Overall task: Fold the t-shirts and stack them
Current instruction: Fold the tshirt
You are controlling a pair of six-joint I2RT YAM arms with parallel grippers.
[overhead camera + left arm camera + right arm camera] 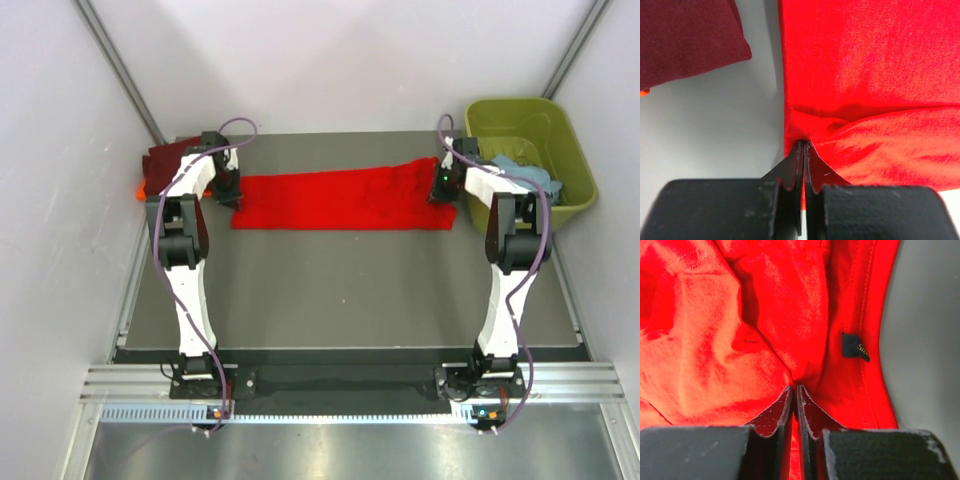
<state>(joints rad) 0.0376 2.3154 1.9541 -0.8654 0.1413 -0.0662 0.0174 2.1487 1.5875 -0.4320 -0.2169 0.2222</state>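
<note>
Left end effector (232,195), from above: clamps the left end of the bright red t-shirt (345,200), spread as a long band across the far part of the table (340,290). Right end effector (443,190): clamps the opposite end, just beside the olive-green tub (520,112) holding a light blue t-shirt (515,165). Dark maroon t-shirt (165,160) at the far left corner, an orange t-shirt (140,190) peeking out at its edge. Left wrist view: jaws closed to a slit on a bunched fold at the red hem, maroon cloth near but apart, bare table between. Right wrist view: jaws likewise closed on gathered red cloth, just left of a small dark label (856,347) on the seam. Risks, as judged: may slip from so thin a pinch under uneven pull; may drag the band askew or into the maroon pile if raised unevenly; may hold only one layer, leaving a lopsided fold.
</note>
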